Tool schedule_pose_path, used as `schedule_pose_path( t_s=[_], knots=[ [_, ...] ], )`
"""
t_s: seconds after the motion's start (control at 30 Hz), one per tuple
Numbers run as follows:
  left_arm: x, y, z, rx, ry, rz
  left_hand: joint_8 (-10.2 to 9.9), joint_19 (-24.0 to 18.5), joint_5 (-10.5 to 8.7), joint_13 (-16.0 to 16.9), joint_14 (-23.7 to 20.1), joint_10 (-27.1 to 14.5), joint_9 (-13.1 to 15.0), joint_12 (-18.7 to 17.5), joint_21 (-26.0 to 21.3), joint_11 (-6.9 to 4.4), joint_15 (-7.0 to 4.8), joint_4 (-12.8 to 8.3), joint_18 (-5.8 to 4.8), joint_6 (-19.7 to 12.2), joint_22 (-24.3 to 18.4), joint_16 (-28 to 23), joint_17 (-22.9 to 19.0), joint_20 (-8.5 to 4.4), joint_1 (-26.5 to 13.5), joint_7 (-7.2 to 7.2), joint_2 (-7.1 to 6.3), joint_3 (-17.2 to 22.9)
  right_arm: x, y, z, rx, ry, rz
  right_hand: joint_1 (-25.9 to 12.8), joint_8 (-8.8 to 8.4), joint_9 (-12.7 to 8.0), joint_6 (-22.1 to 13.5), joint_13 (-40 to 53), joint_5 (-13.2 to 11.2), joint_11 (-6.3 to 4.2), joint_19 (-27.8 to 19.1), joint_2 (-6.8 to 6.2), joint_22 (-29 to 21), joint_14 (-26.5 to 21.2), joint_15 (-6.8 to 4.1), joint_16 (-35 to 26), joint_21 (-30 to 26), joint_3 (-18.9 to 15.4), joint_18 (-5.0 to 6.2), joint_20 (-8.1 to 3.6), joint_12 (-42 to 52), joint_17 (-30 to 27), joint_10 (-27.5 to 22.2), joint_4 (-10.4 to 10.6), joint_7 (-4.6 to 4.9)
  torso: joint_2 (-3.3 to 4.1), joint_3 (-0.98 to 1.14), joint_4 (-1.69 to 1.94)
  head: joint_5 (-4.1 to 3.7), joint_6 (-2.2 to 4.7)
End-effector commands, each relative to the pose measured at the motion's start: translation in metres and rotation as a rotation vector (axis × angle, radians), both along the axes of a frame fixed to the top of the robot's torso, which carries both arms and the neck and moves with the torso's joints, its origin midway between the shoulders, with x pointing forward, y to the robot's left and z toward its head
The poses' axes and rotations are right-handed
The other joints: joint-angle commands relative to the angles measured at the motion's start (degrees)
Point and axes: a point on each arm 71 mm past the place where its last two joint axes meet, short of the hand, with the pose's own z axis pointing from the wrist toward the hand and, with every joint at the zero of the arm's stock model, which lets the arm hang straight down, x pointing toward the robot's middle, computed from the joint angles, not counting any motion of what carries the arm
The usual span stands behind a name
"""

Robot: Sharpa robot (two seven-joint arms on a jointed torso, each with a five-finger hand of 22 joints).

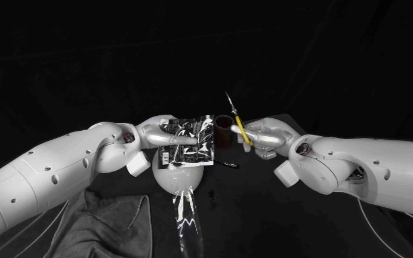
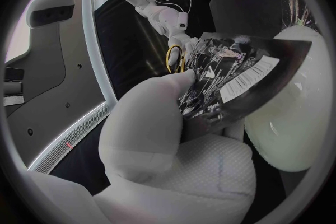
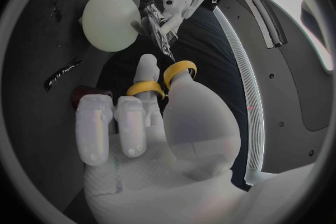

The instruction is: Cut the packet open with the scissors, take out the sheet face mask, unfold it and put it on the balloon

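Observation:
My left hand grips a black and silver packet by its side and holds it upright just above the pale balloon. From the left wrist the packet stands against the balloon, pinched by my left hand. My right hand holds the yellow-handled scissors, blades pointing up and away, a short way right of the packet. The right wrist view has fingers of my right hand through the yellow scissors loops, with the balloon and packet beyond.
A dark cylinder stands between the two hands. A thin black strip lies on the table by the balloon. A grey cloth lies at the front left, and clear crinkled plastic runs forward from under the balloon.

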Motion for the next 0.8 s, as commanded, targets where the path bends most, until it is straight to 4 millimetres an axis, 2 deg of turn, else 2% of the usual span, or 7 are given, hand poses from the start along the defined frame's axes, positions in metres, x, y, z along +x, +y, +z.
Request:
schedule_pose_path(
  t_s=[0.03,0.47,0.63,0.7,0.77,0.8],
  knots=[
    [0.001,0.002,0.005,-0.058,0.005,0.032,0.26,-0.55,0.20,0.02,-0.24,0.41,9.48,-0.05,0.28,0.10,-0.36,-0.31,1.08,0.44,0.07,0.10,0.06,-0.03,-0.07,0.15,0.57,0.12,0.003,-0.011,0.004,0.017,-0.061,-0.081,10.82,0.35,0.51,3.52,22.60,-0.04,-4.56,4.11,11.23,13.95,6.13,-1.13,0.27,0.23,-0.43,-0.78,-0.33,42.05,12.13,7.19,0.12,-4.05,-0.01,0.02,0.00,0.02,0.27],
    [-0.003,0.018,0.012,-0.168,0.016,0.117,0.23,-0.58,0.20,0.01,-0.30,0.35,9.51,-0.09,0.28,0.12,-0.34,-0.30,1.07,0.40,0.07,0.07,0.07,-0.01,-0.10,0.17,0.61,0.14,0.007,-0.025,-0.006,-0.010,-0.048,-0.108,11.53,-0.23,1.52,1.96,21.61,-0.04,-4.32,3.36,11.24,13.53,5.81,-1.01,-0.21,-0.98,-1.33,-0.47,-0.30,40.93,10.62,6.61,-0.33,-3.74,0.00,0.00,0.02,0.59,0.02],
    [-0.008,0.034,0.014,-0.217,0.018,0.174,0.20,-0.62,0.20,0.00,-0.35,0.30,9.54,-0.13,0.29,0.13,-0.33,-0.30,1.07,0.37,0.07,0.04,0.09,0.00,-0.12,0.19,0.66,0.16,0.006,-0.027,-0.011,-0.024,-0.042,-0.106,11.86,-0.38,1.71,1.77,21.63,-0.03,-4.27,3.34,11.25,13.52,5.81,-0.96,-0.22,-1.00,-1.48,-0.47,-0.26,40.86,10.61,6.53,-0.58,-3.70,-0.06,-0.07,0.08,1.57,-0.50],
    [-0.010,0.042,0.014,-0.230,0.017,0.200,0.20,-0.62,0.20,0.00,-0.35,0.30,9.54,-0.13,0.29,0.13,-0.33,-0.30,1.07,0.37,0.07,0.04,0.09,0.00,-0.12,0.19,0.66,0.16,0.006,-0.028,-0.013,-0.030,-0.041,-0.106,11.86,-0.38,1.71,1.77,21.63,-0.03,-4.27,3.34,11.25,13.52,5.81,-0.96,-0.22,-1.00,-1.48,-0.47,-0.26,40.86,10.61,6.53,-0.58,-3.70,-0.10,-0.13,0.12,2.03,-0.91],
    [-0.014,0.052,0.014,-0.239,0.019,0.226,0.17,-0.64,0.21,-0.01,-0.38,0.27,9.55,-0.15,0.30,0.14,-0.32,-0.33,1.07,0.34,0.08,0.01,0.11,-0.01,-0.10,0.19,0.70,0.20,0.007,-0.030,-0.016,-0.037,-0.040,-0.108,12.00,-0.42,1.77,1.74,21.66,-0.03,-4.27,3.35,11.27,13.53,5.81,-0.95,-0.23,-0.98,-1.51,-0.47,-0.25,40.87,10.61,6.52,-0.68,-3.69,-0.13,-0.13,0.15,2.59,-1.46],
    [-0.015,0.055,0.013,-0.240,0.020,0.231,0.17,-0.64,0.21,-0.01,-0.38,0.27,9.56,-0.15,0.30,0.14,-0.32,-0.33,1.07,0.34,0.08,0.01,0.11,-0.01,-0.10,0.19,0.70,0.20,0.007,-0.030,-0.016,-0.039,-0.040,-0.109,12.11,-0.45,1.82,1.72,21.69,-0.03,-4.26,3.37,11.28,13.54,5.81,-0.95,-0.22,-0.93,-1.53,-0.49,-0.25,40.87,10.64,6.51,-0.76,-3.69,-0.12,-0.10,0.15,2.92,-1.52]
  ],
)
